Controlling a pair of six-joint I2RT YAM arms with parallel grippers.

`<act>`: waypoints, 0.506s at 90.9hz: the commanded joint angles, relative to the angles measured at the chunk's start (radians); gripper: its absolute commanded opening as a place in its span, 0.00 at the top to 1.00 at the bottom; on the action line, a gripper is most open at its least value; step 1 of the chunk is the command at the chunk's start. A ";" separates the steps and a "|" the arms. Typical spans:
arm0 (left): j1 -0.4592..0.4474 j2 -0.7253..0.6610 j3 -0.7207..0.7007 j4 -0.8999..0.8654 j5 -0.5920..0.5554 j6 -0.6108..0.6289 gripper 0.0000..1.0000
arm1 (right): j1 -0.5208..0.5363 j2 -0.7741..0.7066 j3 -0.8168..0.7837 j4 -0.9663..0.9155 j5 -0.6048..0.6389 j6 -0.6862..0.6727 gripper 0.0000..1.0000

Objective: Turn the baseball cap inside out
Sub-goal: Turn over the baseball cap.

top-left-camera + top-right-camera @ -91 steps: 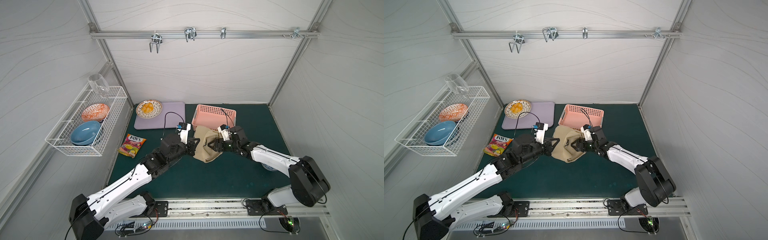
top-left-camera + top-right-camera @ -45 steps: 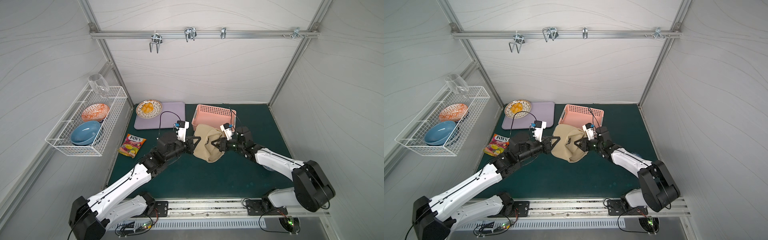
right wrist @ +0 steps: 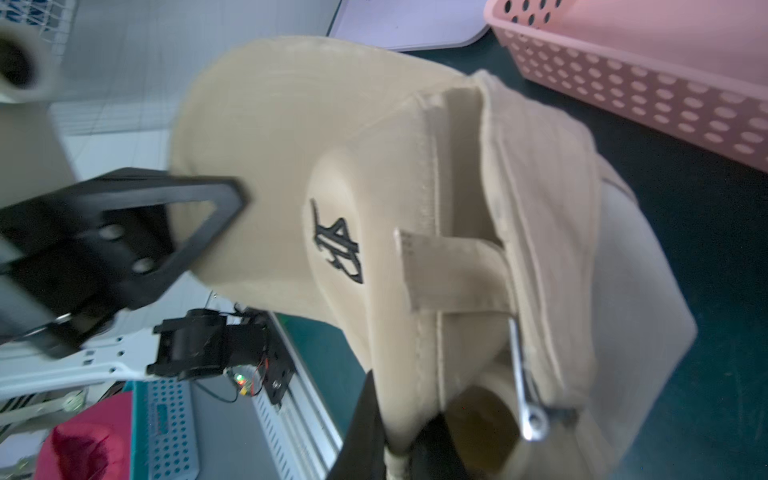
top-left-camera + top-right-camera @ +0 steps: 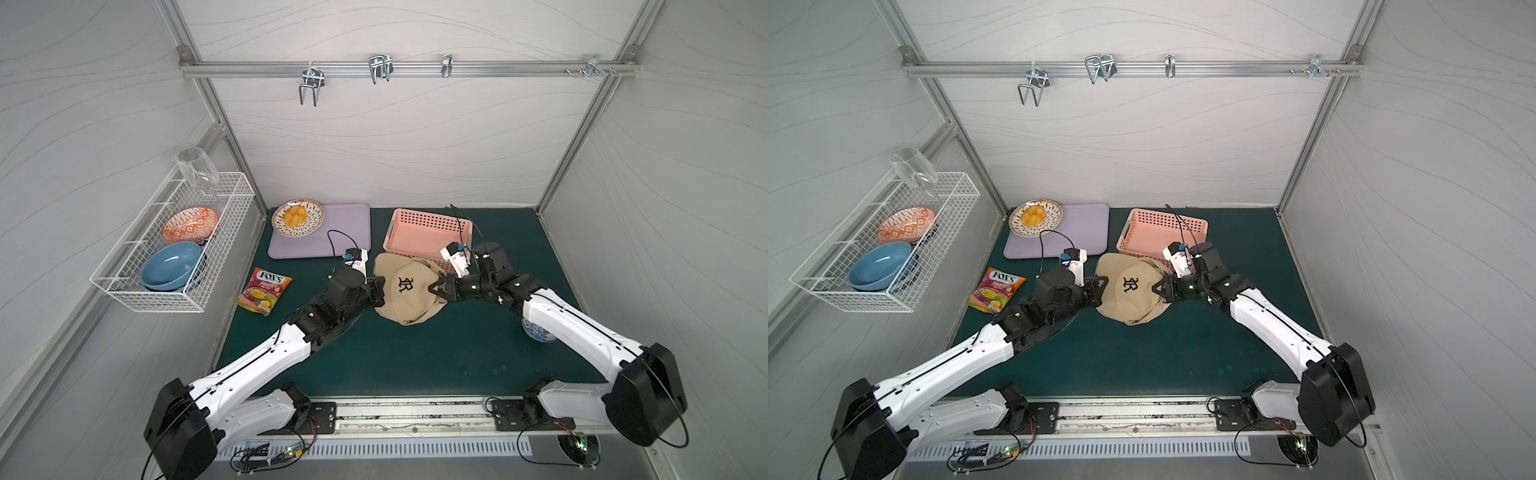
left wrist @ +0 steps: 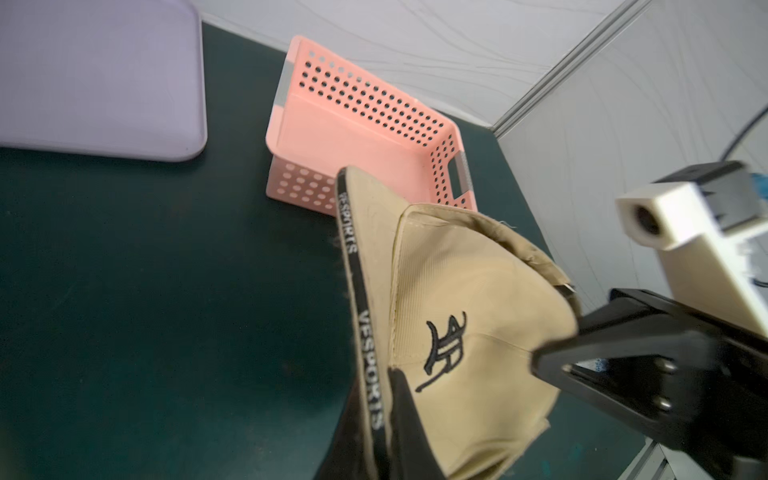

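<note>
The cap [image 4: 409, 297] is held between the two claws over the back middle of the mat [image 4: 415, 357], just in front of the basket [image 4: 432, 218] at the mat's back edge. In both top views its crown faces up, tan side out, with the black monogram [image 4: 1128, 284] on top.

The left claw [image 4: 380, 291] is clamped on the brim's rim; the right claw [image 4: 434, 289] is pinched tight on crown cloth at the opposite side.

The left wrist view adds what the top views lack: a black lettered band [image 5: 353, 291] runs along the brim's edge, and this claw's fingers [image 5: 411, 436] close on either side of it. The right claw [image 5: 552, 357] shows there too, biting the crown beside the monogram [image 5: 444, 353].

Only the right wrist view shows the cap's rear: a strap [image 3: 453, 270] and a metal buckle [image 3: 523, 386], just beside that claw's fingers [image 3: 365, 436], which nip a fold. It also shows the left claw [image 3: 199, 216] gripping the broad brim, with green mat visible under the crown, so that side is raised. Whether the cap's lowest edge touches the mat I cannot tell.

The top views give the rest. The tray [image 4: 345, 224] lies at the mat's back left corner, with the plate [image 4: 316, 224] on the tray's back left corner; the bag [image 4: 264, 291] lies by the left edge; the cup [image 4: 536, 332] stands near the right edge, half hidden under the right arm; the rack [image 4: 224, 249] hangs on the left wall. Each wrist view catches the basket [image 5: 361, 124] and a corner of the tray [image 3: 415, 25].
</note>
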State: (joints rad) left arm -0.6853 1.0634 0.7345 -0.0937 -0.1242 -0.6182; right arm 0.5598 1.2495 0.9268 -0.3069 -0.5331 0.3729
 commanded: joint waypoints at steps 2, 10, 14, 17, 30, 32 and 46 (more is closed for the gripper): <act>0.045 0.034 -0.026 -0.059 -0.140 -0.019 1.00 | -0.040 -0.108 0.019 -0.040 -0.232 -0.002 1.00; 0.050 0.055 -0.036 -0.048 -0.132 -0.012 1.00 | -0.059 -0.160 0.003 0.014 -0.311 0.029 1.00; 0.052 0.063 -0.042 -0.035 -0.117 -0.012 1.00 | -0.066 -0.180 -0.002 0.029 -0.328 0.036 1.00; 0.052 0.064 -0.045 -0.024 -0.105 -0.012 1.00 | -0.068 -0.189 -0.003 0.032 -0.332 0.041 1.00; 0.071 0.059 -0.056 -0.049 -0.114 -0.024 1.00 | -0.133 -0.231 -0.054 0.143 -0.403 0.128 1.00; 0.081 0.053 -0.060 -0.051 -0.107 -0.026 1.00 | -0.143 -0.237 -0.064 0.158 -0.404 0.139 1.00; 0.105 -0.015 -0.094 0.045 0.058 -0.006 1.00 | -0.159 -0.226 -0.065 0.062 -0.278 0.100 0.96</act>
State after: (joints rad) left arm -0.6495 1.0702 0.6960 0.0540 0.0429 -0.6518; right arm 0.4179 1.0695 0.8330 -0.2501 -0.7876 0.4808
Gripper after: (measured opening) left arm 0.094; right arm 0.106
